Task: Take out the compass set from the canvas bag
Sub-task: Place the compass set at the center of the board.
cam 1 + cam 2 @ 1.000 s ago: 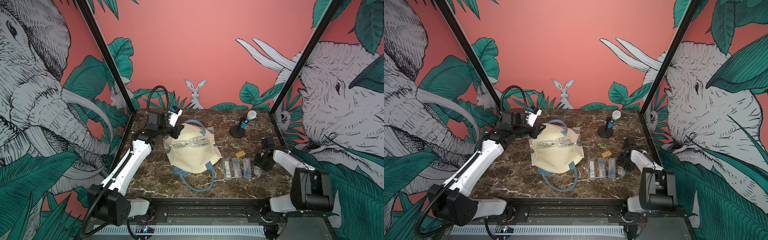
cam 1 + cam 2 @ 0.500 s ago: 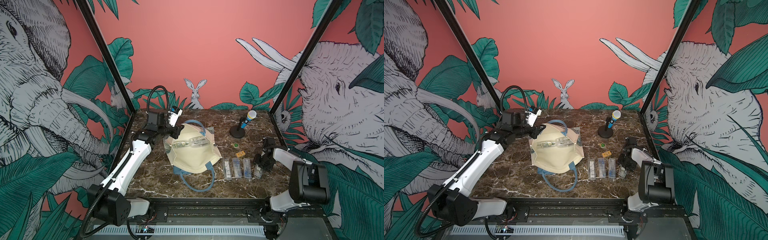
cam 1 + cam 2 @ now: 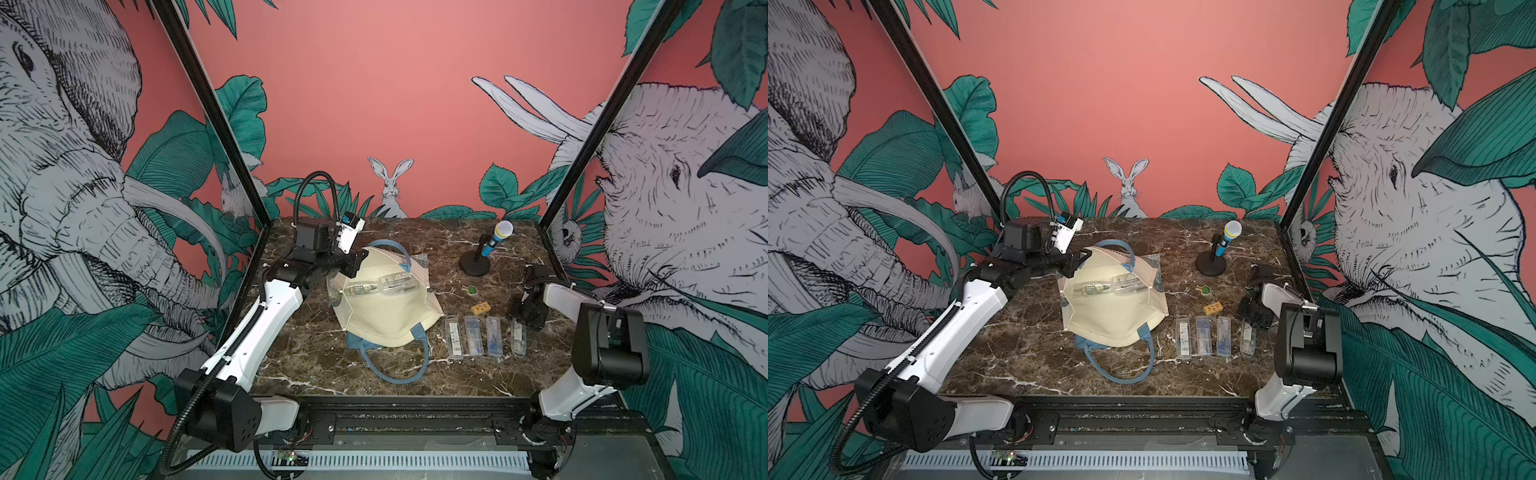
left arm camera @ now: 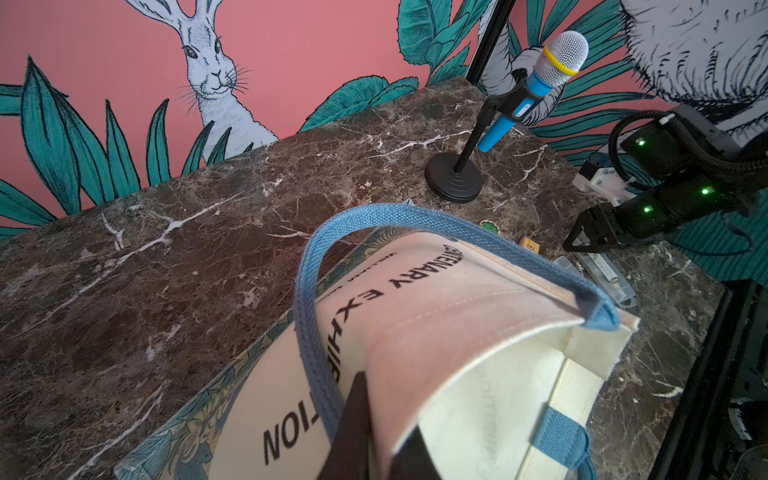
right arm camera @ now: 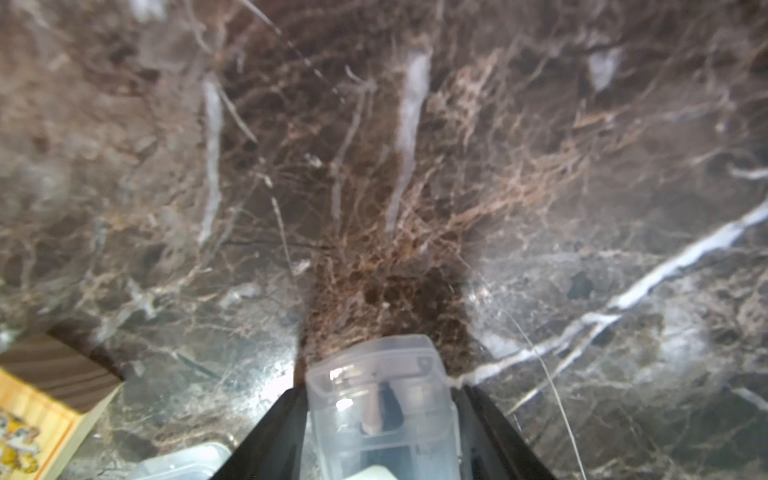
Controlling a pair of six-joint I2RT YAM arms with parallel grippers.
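Left claw is pinching the floppy cream canvas bag rim
Right claw is straddling the clear boxy compass set, grip unclear

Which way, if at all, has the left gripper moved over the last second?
No. The left gripper stays shut on the rim of the bag, at the same spot relative to the mic stand in both top views.

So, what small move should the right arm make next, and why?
Probably close the right gripper on the clear case: that case already lies on the table, last in a row of four, with the jaws on either side of it. Two more cases show inside the canvas bag, whose rim the left gripper pinches.
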